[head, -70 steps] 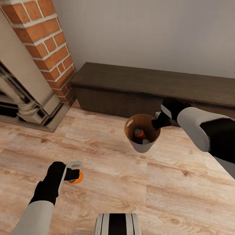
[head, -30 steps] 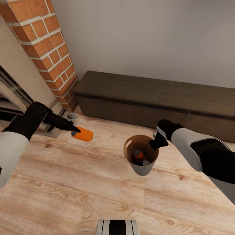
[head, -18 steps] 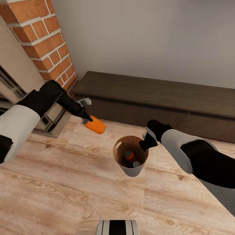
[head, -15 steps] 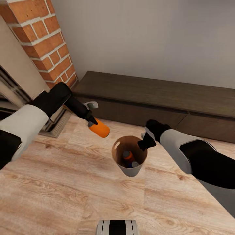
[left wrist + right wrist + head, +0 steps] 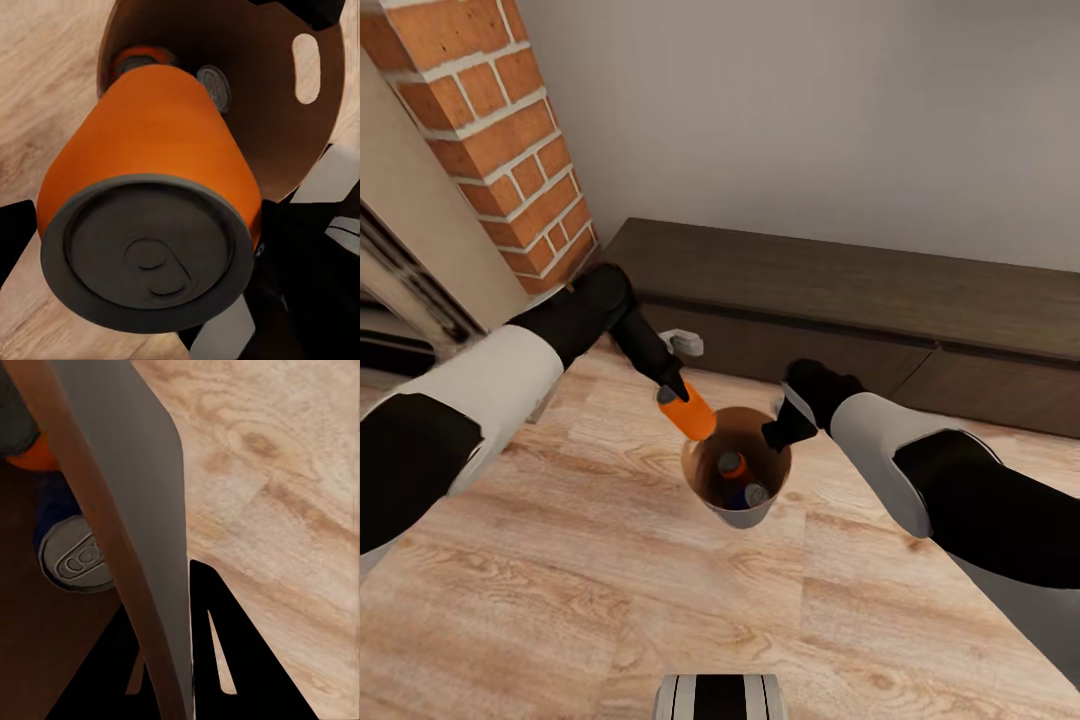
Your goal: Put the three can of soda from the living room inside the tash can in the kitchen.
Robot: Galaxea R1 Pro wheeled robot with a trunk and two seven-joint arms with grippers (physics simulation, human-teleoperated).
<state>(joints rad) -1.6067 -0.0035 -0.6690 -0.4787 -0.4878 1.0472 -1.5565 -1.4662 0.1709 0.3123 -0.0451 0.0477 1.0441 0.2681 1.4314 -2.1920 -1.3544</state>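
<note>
In the head view my left gripper (image 5: 674,388) is shut on a bright orange can of soda (image 5: 689,413), tilted and held at the far-left rim of the tash can (image 5: 746,518). The left wrist view shows this orange can (image 5: 150,172) end-on, above the bucket's brown inside (image 5: 262,90). Inside the bucket lie another orange can (image 5: 732,465) and a bluish can with a pale grey top (image 5: 756,493). My right gripper (image 5: 774,436) is shut on the bucket's far-right rim and holds it above the floor. In the right wrist view the wall (image 5: 154,510) passes between the fingers, with the bluish can (image 5: 71,555) inside.
A brick fireplace (image 5: 510,140) rises at the left. A long dark low cabinet (image 5: 860,290) runs along the grey wall behind both arms. Light wood floor (image 5: 560,600) spreads below, and my base (image 5: 720,695) shows at the bottom edge.
My left arm has lifted the orange can from low near the floor and carried it right, up to the bucket's rim. My right arm has brought the bucket a little leftward.
</note>
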